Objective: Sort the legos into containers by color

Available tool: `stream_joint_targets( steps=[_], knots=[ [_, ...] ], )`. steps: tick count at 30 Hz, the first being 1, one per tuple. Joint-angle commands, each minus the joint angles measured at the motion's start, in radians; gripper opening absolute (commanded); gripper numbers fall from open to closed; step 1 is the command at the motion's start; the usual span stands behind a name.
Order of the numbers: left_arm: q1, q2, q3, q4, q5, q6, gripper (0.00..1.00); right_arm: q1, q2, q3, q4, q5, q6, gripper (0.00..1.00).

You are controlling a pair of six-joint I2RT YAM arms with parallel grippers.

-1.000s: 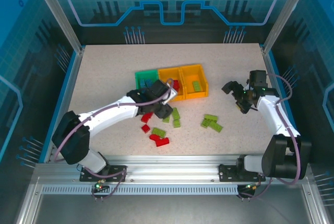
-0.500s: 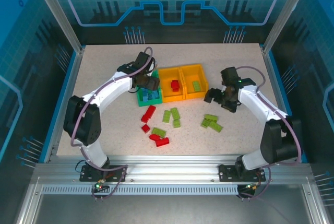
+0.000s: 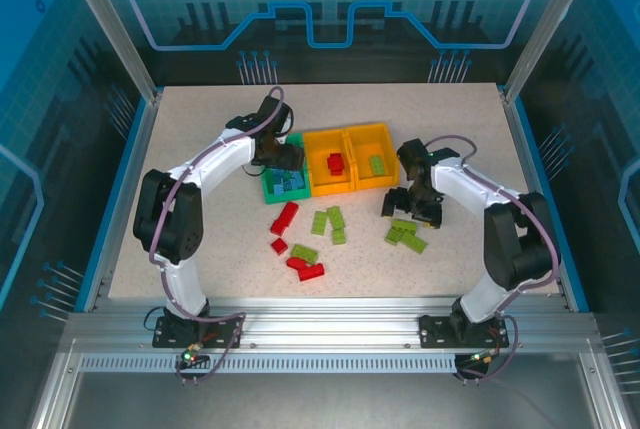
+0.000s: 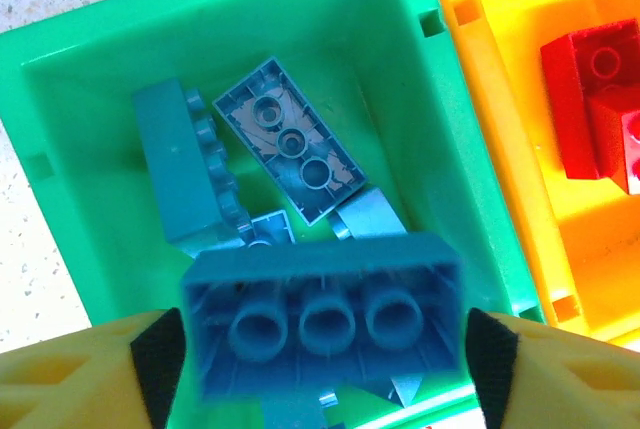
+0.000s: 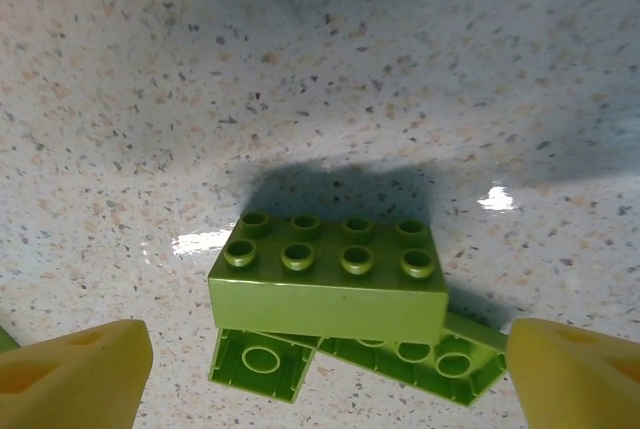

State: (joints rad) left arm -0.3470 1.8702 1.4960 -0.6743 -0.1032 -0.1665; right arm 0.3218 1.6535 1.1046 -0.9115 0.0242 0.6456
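TABLETOP SORT: The left gripper (image 3: 283,157) hangs directly over the green bin (image 3: 268,187). A blue brick (image 4: 320,324) sits between its jaws, hollow underside to the wrist camera. Whether the pads (image 4: 160,359) press on it or have let go cannot be told. Below it, more blue bricks (image 4: 290,139) lie inside the green bin. Two orange-yellow bins (image 3: 318,139) join the green bin on the right arm's side. The nearer one holds red bricks (image 3: 335,162), the farther a single lime brick (image 3: 377,164). Past them, well apart from the green bin, the right gripper (image 3: 410,207) hovers with its jaws spread wide over stacked lime bricks (image 5: 330,289) on the tabletop (image 3: 200,119). Loose red bricks (image 3: 285,216) and loose lime bricks (image 3: 330,221) lie near the green bin, on the side toward the arm bases.
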Motion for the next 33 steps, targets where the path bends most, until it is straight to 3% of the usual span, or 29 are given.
stream_joint_targets(
  steps=[1,6,20,33],
  knots=[
    [0.002,-0.047,-0.021,0.01,0.041,-0.043,0.85,0.03,0.047,0.032,-0.041,0.018,-0.009,0.92],
    [0.002,-0.134,-0.07,0.048,0.047,-0.072,0.99,0.045,0.083,0.05,-0.052,0.052,0.003,0.88],
    [0.002,-0.423,-0.323,0.167,0.021,-0.127,0.99,0.058,0.154,0.055,-0.049,0.091,0.017,0.8],
    [0.003,-0.548,-0.503,0.189,-0.029,-0.163,0.99,0.06,0.054,0.158,-0.083,0.098,0.017,0.65]
  ],
)
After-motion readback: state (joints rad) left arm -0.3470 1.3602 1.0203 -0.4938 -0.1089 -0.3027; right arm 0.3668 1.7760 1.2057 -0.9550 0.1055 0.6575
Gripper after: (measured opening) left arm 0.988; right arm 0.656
